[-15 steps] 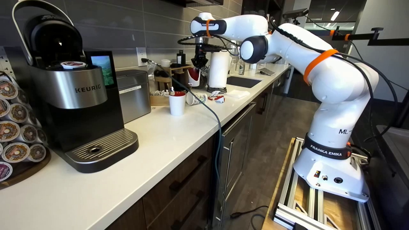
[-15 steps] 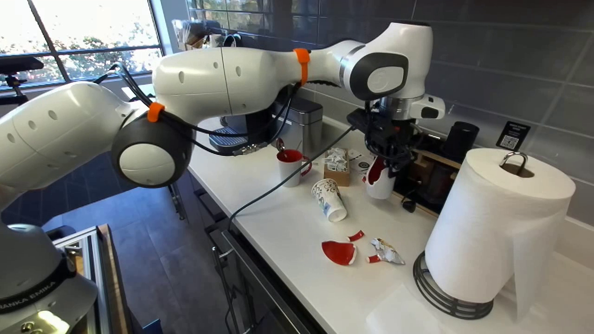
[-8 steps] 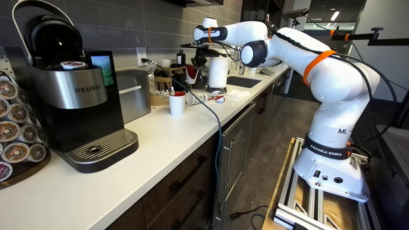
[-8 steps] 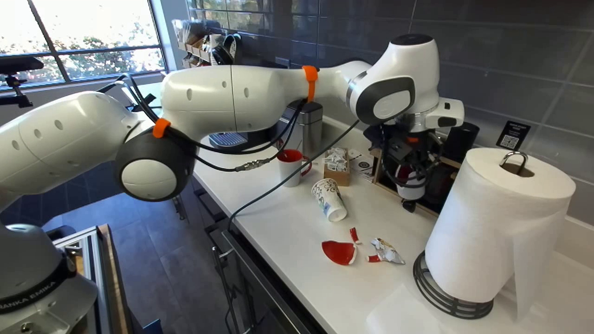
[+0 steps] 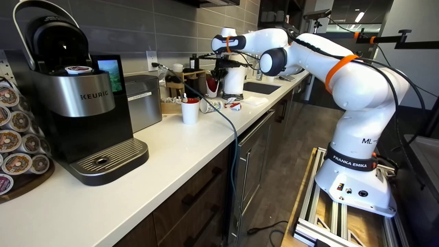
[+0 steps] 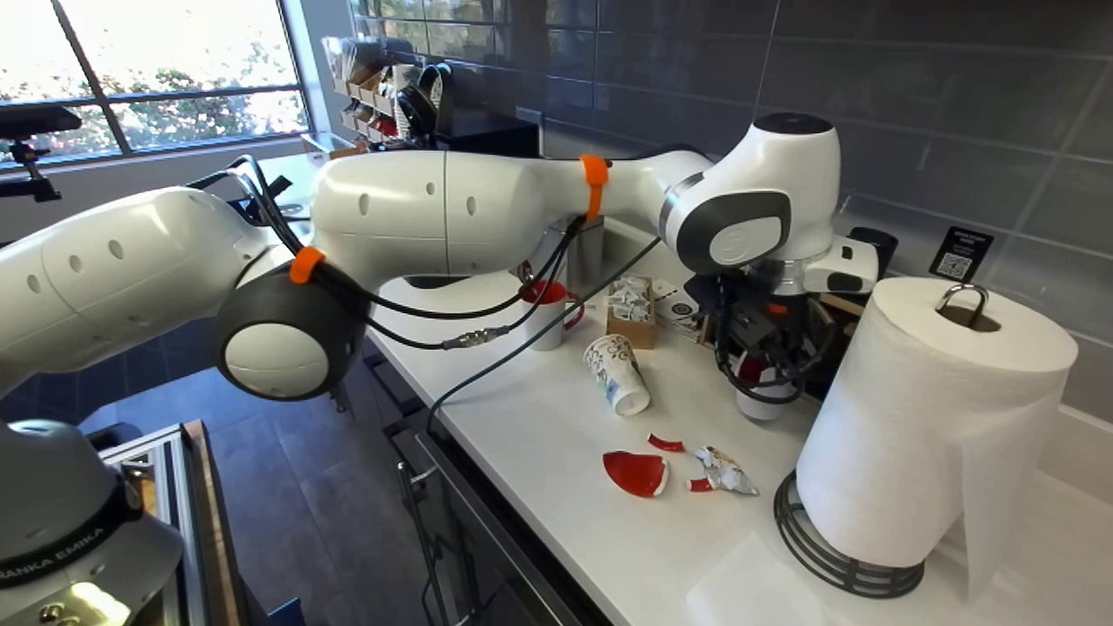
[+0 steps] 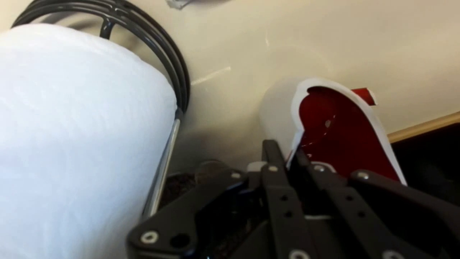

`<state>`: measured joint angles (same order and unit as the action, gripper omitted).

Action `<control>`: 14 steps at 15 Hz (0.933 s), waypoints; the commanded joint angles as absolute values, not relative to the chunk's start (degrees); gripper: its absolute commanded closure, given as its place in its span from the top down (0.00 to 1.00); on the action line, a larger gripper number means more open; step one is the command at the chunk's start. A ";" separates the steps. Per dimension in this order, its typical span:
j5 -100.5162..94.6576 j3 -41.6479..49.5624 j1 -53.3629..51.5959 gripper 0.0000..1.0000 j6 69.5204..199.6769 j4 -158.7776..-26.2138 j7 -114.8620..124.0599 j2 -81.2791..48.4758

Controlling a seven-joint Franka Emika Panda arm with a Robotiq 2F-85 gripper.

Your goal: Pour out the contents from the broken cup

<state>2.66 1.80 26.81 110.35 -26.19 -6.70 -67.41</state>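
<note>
Your gripper (image 7: pixel 287 154) pinched the cup (image 7: pixel 336 127) by its broken edge; sudden tipping risked twisting it loose, because the hold looked narrow.

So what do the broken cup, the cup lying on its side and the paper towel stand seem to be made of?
The broken cup: probably glazed ceramic, by the glossy red inside and white broken edge.
The cup lying on its side: likely paper, by its printed pattern and tapered shape; finish unclear.
The paper towel stand: likely metal, by its thin, dark, glossy wires.
</note>
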 commanded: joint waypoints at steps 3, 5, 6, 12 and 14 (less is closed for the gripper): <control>3.54 1.61 26.58 0.03 105.43 -24.56 -6.36 -68.84; 3.84 1.40 26.61 0.03 105.74 -24.35 -6.04 -69.35; 4.28 1.01 26.77 0.03 106.03 -24.29 -5.89 -69.60; 4.92 0.50 26.85 0.37 105.60 -24.75 -4.71 -69.73; 5.30 0.33 27.03 0.50 105.88 -25.39 -4.38 -69.07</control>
<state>3.55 0.97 26.53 107.22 -26.05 -5.35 -69.12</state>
